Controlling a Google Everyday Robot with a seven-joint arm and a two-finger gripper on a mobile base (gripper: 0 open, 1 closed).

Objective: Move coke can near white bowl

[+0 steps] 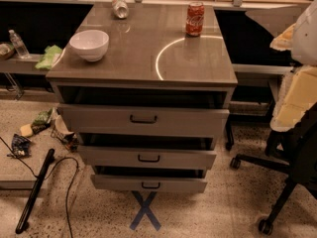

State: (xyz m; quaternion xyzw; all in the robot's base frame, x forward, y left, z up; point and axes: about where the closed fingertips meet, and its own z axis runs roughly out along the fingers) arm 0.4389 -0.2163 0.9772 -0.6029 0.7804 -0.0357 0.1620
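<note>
The coke can point(194, 19), red with white script and a silver top, stands upright at the far right of the grey cabinet top point(148, 58). The white bowl point(89, 44) sits on the near left of the same top, about two bowl widths from the can. My gripper is in view in the camera view. Nothing is touching the can or the bowl.
A crushed silver can point(119, 7) lies at the far left of the top. The cabinet's three drawers point(143, 119) are pulled partly open. An office chair point(292, 148) stands at the right. Litter and a cable point(44, 148) lie on the floor at the left.
</note>
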